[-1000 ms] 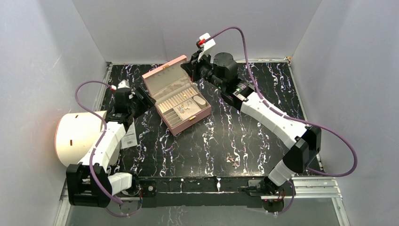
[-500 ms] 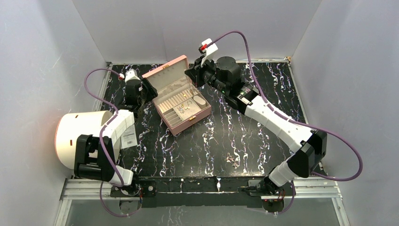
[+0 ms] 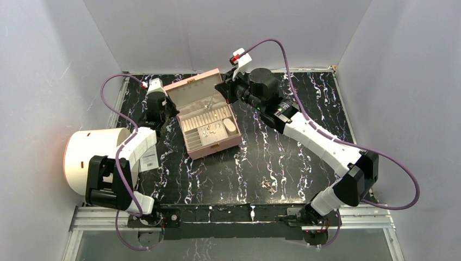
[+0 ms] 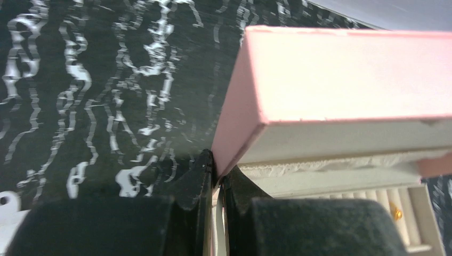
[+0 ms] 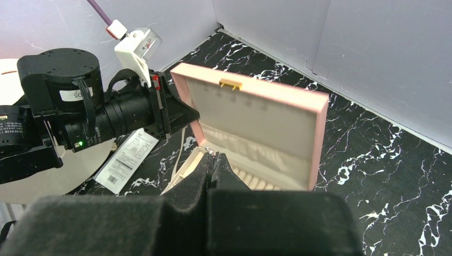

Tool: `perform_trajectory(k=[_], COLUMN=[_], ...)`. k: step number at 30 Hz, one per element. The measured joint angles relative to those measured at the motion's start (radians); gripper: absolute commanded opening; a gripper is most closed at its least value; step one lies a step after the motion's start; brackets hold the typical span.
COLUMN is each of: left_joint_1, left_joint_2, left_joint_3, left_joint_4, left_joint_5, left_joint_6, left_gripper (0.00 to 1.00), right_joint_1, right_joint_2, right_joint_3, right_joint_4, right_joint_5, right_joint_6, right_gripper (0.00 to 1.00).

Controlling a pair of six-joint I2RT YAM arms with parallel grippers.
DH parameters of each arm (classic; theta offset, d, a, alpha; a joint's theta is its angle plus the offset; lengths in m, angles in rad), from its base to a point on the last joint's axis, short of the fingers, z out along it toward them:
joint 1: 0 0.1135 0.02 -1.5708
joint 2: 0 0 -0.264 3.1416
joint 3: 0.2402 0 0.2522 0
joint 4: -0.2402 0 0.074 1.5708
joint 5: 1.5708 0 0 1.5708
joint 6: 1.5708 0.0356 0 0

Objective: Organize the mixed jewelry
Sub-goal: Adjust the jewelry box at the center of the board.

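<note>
Black fingers of the left gripper (image 4: 214,162) are pressed together at the left corner of the raised lid (image 4: 346,74), seemingly steadying the pink box (image 3: 215,148). Several sorted pieces (image 3: 209,129) lie in its trays. Over it the right gripper (image 5: 213,160) is clamped on what looks like a tiny silvery chain piece (image 5: 210,152). Placing seems to be the step in hand: next, put it inside the raised lid and release. More mixed jewelry (image 3: 267,185) waits on the table, near right.
</note>
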Motion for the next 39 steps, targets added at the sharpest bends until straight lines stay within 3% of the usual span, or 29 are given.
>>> perform_trajectory(k=[5,12,29,35,39], left_joint_1=[-0.011,-0.037,-0.257,-0.283,-0.286], left_joint_2=[0.001,-0.001,-0.033,-0.040,-0.066], left_joint_3=[0.001,0.008,0.116,0.127,0.128], left_joint_4=[0.006,-0.013,-0.362,-0.403,-0.415], left_joint_5=[0.161,0.210,-0.177,-0.198,-0.160], left_joint_6=[0.017,0.021,-0.203,-0.253,-0.292], left_gripper=[0.00,0.00,0.00,0.28,0.41], right_joint_1=[0.000,0.000,0.000,0.000,0.000], right_joint_2=[-0.016,-0.045,-0.142,-0.149,-0.150], right_joint_3=[0.000,0.000,-0.008,-0.044,-0.066], right_joint_4=[-0.006,-0.035,-0.079,-0.097,-0.103], right_joint_5=[0.011,0.021,0.005,-0.021,-0.042], right_joint_6=[-0.003,-0.011,0.001,0.012,0.014], right_gripper=[0.00,0.00,0.00,0.00,0.00])
